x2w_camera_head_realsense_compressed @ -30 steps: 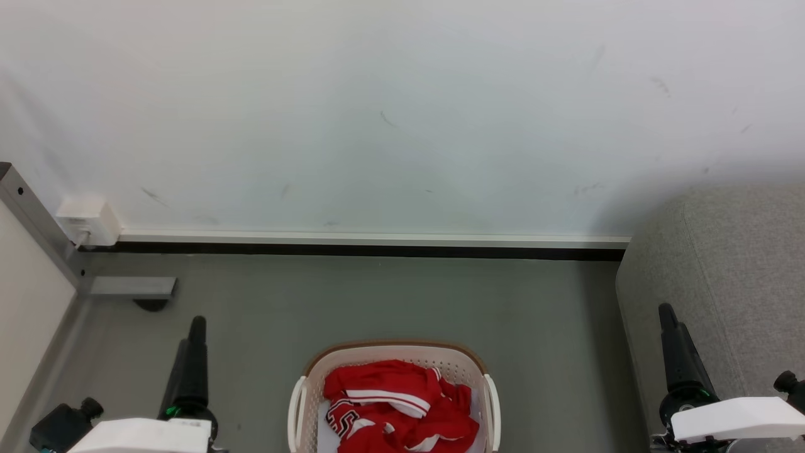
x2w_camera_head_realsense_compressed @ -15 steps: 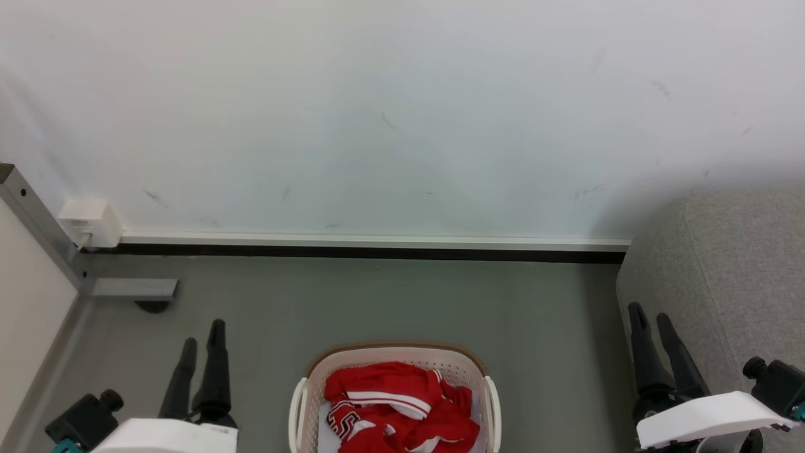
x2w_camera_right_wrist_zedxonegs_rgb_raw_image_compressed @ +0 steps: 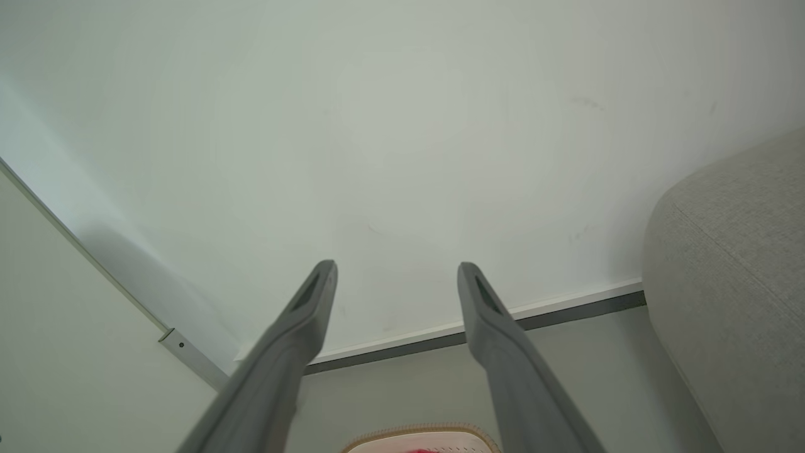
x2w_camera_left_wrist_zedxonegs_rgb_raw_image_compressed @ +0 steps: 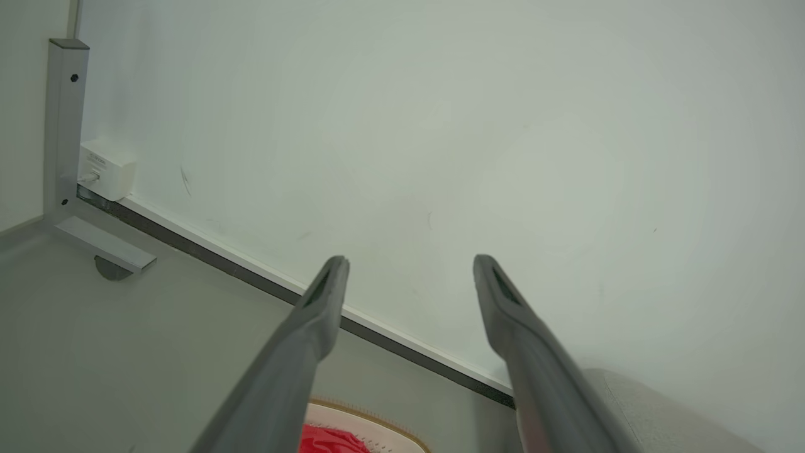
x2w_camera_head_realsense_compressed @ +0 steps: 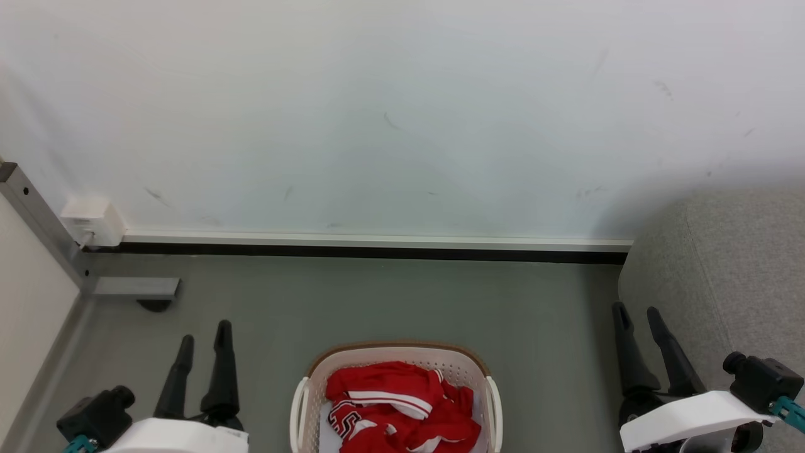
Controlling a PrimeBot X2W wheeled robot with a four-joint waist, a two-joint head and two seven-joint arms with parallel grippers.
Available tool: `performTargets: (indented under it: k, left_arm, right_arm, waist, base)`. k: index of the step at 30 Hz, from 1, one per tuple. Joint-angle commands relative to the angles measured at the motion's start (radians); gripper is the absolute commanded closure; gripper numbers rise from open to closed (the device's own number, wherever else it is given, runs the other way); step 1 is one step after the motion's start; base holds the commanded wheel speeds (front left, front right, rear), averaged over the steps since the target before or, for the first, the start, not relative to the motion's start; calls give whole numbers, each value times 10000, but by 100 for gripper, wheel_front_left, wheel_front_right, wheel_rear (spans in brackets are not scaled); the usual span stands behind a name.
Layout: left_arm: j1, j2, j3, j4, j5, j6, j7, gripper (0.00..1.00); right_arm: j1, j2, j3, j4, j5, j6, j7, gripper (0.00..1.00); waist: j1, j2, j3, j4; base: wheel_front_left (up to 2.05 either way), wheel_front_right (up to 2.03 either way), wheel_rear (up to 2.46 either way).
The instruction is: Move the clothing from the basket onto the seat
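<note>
The basket (x2w_camera_head_realsense_compressed: 396,348) is seen at the bottom centre of the head view, standing on the grey floor (x2w_camera_head_realsense_compressed: 390,296) and cut off by the lower edge. The clothing (x2w_camera_head_realsense_compressed: 402,409) is heaped inside it: crumpled red fabric with white stripes and black-and-white lettering at the lower left of the heap (a pale sheet is glimpsed beneath it). The sofa (x2w_camera_head_realsense_compressed: 736,264) is found at the right edge of the frame, light grey with a rounded corner, well apart from the basket.

The left fingers (x2w_camera_head_realsense_compressed: 221,365) are seen at the lower left, pointing up the frame, spread apart with nothing held between them; bare floor is left between them and the basket. The right fingers (x2w_camera_head_realsense_compressed: 629,352) are seen at the lower right, likewise spread and empty, set against the sofa's near side; whether it is touched cannot be told.

In both wrist views a wide gap is shown between the two grey fingers, and the basket's brown rim is caught at the bottom edge between them.

The upper half of the head view is taken up by a white wall (x2w_camera_head_realsense_compressed: 377,113), edged below by a baseboard (x2w_camera_head_realsense_compressed: 377,240); a white box (x2w_camera_head_realsense_compressed: 91,220) is fixed beside a metal post (x2w_camera_head_realsense_compressed: 38,223) at the left.
</note>
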Motion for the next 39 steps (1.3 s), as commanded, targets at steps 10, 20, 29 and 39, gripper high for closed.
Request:
performTargets:
  k: [10, 20, 29, 39]
  left_arm:
    - [-5, 82, 72, -205, 1159, -16, -296, 0]
    - [8, 91, 32, -264, 2090, 0, -521, 0]
    - [34, 97, 17, -331, 2809, -5, -725, 0]
    - [54, 101, -19, -391, 3602, 45, -945, 0]
  right_arm:
    - [-311, -9, 59, 120, -1128, -13, -320, 0]
    - [-462, 43, 271, 231, -1924, -14, -544, 0]
    - [-526, 58, 417, 248, -2614, -16, -752, 0]
    - [-620, 63, 553, 265, -3319, -17, -942, 0]
  waist:
    - [0, -1, 22, 37]
    - [0, -1, 23, 40]
    - [0, -1, 22, 5]
    - [0, -1, 6, 2]
  base:
    - [0, 0, 0]
    - [0, 0, 0]
    - [0, 0, 0]
    - [0, 0, 0]
